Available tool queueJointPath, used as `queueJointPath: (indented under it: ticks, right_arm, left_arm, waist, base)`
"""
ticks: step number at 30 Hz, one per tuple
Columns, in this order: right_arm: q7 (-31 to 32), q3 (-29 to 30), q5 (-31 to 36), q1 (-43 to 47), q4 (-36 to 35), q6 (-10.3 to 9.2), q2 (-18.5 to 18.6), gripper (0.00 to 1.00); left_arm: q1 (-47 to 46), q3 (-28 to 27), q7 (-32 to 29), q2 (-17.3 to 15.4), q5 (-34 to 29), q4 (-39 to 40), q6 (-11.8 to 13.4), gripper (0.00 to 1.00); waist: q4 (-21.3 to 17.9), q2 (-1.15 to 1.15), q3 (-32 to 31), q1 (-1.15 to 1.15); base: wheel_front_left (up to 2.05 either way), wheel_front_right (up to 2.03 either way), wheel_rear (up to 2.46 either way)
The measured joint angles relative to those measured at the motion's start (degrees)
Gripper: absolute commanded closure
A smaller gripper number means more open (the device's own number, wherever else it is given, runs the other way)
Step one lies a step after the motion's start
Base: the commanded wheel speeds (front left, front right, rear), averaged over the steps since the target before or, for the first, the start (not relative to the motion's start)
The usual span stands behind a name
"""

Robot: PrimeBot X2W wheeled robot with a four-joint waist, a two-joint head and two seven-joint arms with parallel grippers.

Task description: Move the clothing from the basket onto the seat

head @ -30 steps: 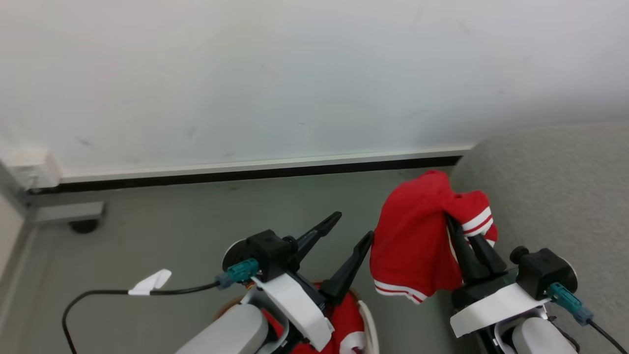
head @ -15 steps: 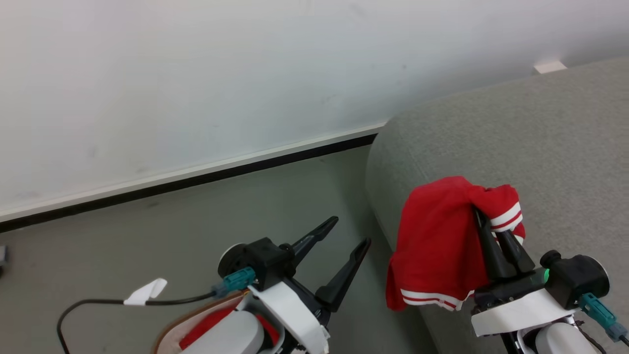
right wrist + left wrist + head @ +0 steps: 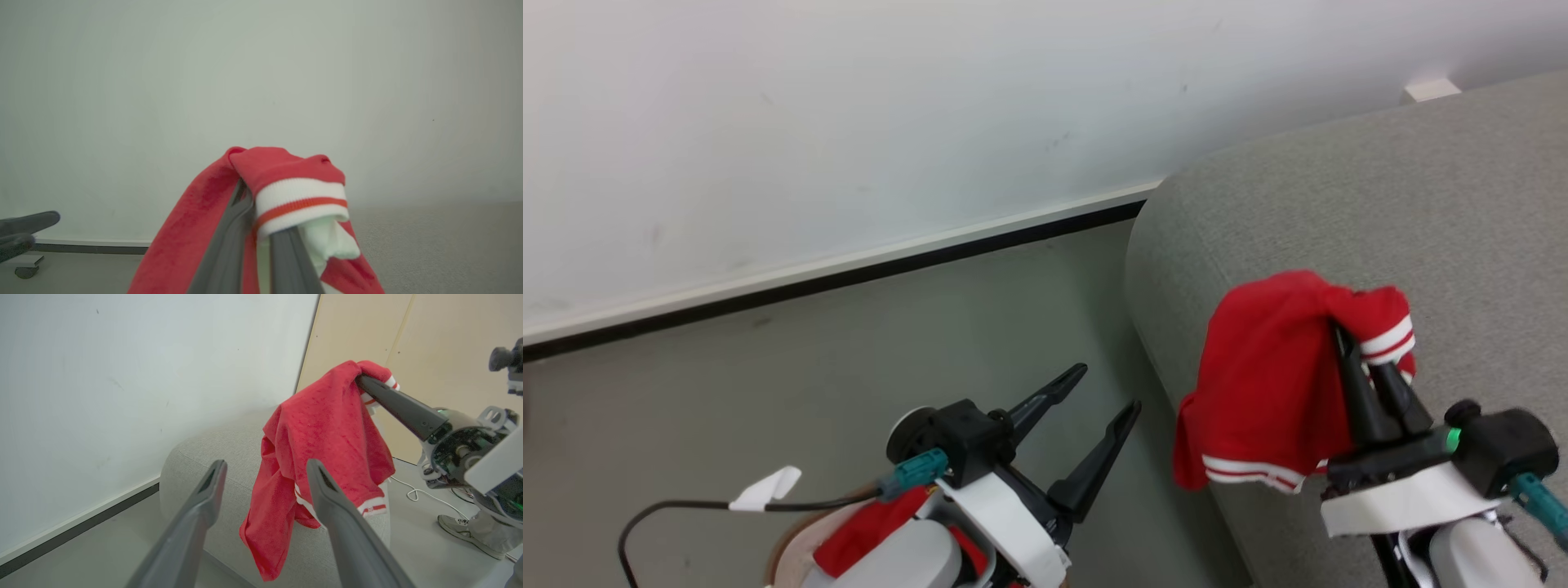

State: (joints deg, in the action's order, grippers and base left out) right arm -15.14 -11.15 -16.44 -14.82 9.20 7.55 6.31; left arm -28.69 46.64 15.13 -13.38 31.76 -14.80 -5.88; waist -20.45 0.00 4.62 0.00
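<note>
A bright-red garment (image 3: 1270, 384) with white-and-red stripe trim hangs from my right gripper (image 3: 1352, 333), which is shut on it above the left end of the light-grey seat (image 3: 1339, 212). The left wrist view shows that garment (image 3: 322, 445) draped off the right gripper (image 3: 361, 380) in front of the seat (image 3: 229, 457). In the right wrist view the garment (image 3: 286, 179) covers my fingertips. My left gripper (image 3: 1107, 388) is open and holds nothing, above the floor. Under my left arm a bit of the basket's tan rim (image 3: 786, 549) shows, with more red clothing (image 3: 866, 527) inside.
A white wall with a dark baseboard (image 3: 849, 278) runs behind the grey floor (image 3: 768, 392). A black cable with a white tag (image 3: 764, 487) trails from my left wrist. A person's shoe (image 3: 457, 524) and a white cord (image 3: 421, 494) lie on the floor beyond the seat.
The head camera turned right, bringing the seat into view. My right gripper carried the red garment up and right, over the seat's left end. The left gripper stayed open.
</note>
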Motion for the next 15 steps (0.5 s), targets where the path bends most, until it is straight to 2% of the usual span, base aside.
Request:
queueJointPath:
  ticks: [9,15]
  right_arm:
    - [1.9,4.0,-1.5,-11.3,1.8,0.0,4.8,1.0]
    - [6.7,9.1,-4.3,-21.9,3.4,0.0,10.7,1.0]
  left_arm:
    - [-1.3,0.0,0.0,-2.5,-0.6,2.0,-0.6,0.0]
    - [-2.8,0.1,-0.5,-5.7,-1.0,4.5,-1.0,0.0]
  waist:
    - [2.8,0.0,5.4,0.0]
    - [5.1,0.0,10.9,0.0]
  base:
    - [0.0,0.0,0.0]
    - [0.0,0.0,0.0]
